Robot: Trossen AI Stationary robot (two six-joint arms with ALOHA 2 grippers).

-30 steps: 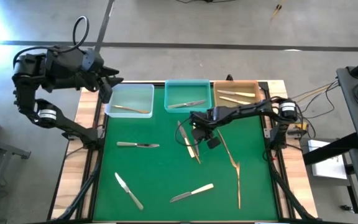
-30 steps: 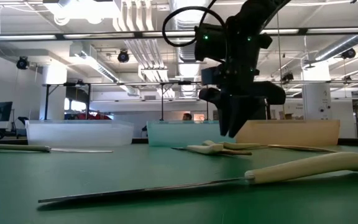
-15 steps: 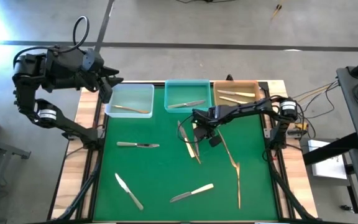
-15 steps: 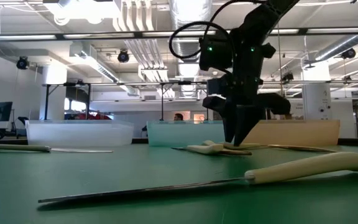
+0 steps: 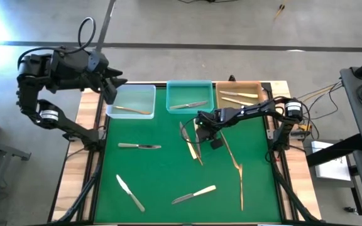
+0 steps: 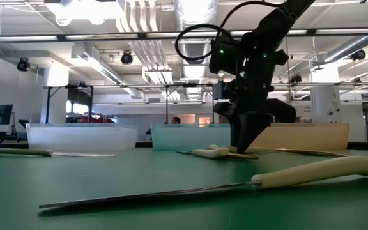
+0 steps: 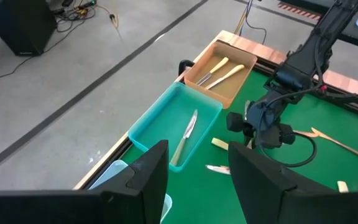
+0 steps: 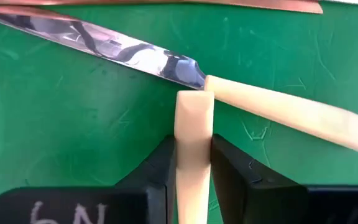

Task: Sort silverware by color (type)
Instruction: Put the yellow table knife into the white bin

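Down on the green mat at the middle of the counter point(image 5: 93, 107), right tool point(image 5: 200, 134) clamped on the cream handle point(image 8: 194, 155) of one knife, fingers point(image 8: 160, 171) pressed flat to both its sides, handle end butting the neck of a second cream-handled knife point(image 8: 278, 112) lying crosswise just beyond. Best done by lifting straight up before any sideways travel, so as not to drag the crossed neighbour or the gold fork point(image 5: 234, 164) at five o'clock of the tool; grip looks square on the handle, yet a smooth glossy handle may swivel, so worth a slow rise and a level carry to the amber bin point(image 5: 257, 85) at one o'clock, where two cream-handled pieces already lie. Left tool point(image 5: 110, 88) hanging well apart at ten o'clock over the near corner of the clear bin point(image 5: 151, 89), jaws parted and holding nothing. Elsewhere: a cream-handled knife point(image 5: 139, 146) at nine o'clock on the mat, another point(image 5: 129, 192) at seven, a cream-handled one point(image 5: 194, 194) at six, one cream-handled piece in the teal bin point(image 5: 171, 88), one gold piece in the clear bin. Blades mirror-bright and thin, handles rounded, matte-cream and tapering; mat felt-like and grippy; bins thin-walled translucent plastic, shallow and rectangular.
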